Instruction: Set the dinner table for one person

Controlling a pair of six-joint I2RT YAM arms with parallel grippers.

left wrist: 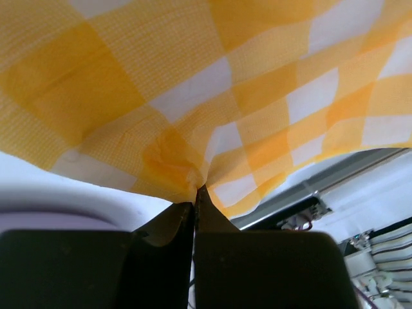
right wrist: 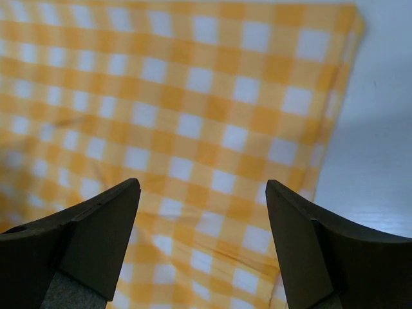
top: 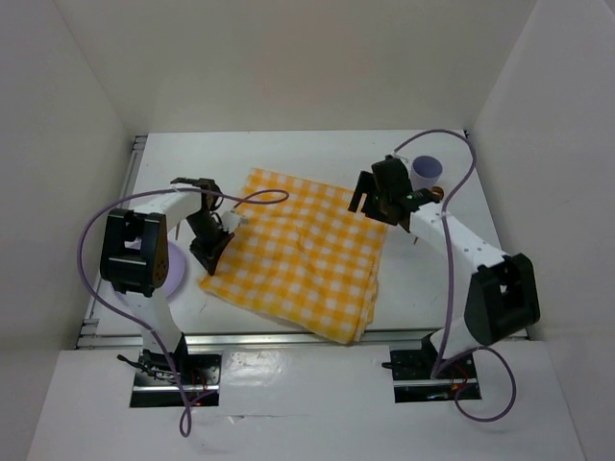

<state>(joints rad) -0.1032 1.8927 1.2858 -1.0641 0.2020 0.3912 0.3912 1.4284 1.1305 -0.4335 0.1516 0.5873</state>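
The white desk (top: 288,154) spreads out under the yellow-and-white checked cloth (top: 303,254) and well past it at the back and sides. The left tool (left wrist: 195,196) is pinched tight on the cloth's left corner, with the fabric puckered into its closed tips (that corner looks raised off the desk). The right tool (right wrist: 201,187) hangs over the cloth's far right corner, jaws spread wide, gripping nothing. Beyond that corner stands a lilac cup (top: 426,171). Just left of the cloth, partly under the left arm, lies a lilac plate (top: 176,271).
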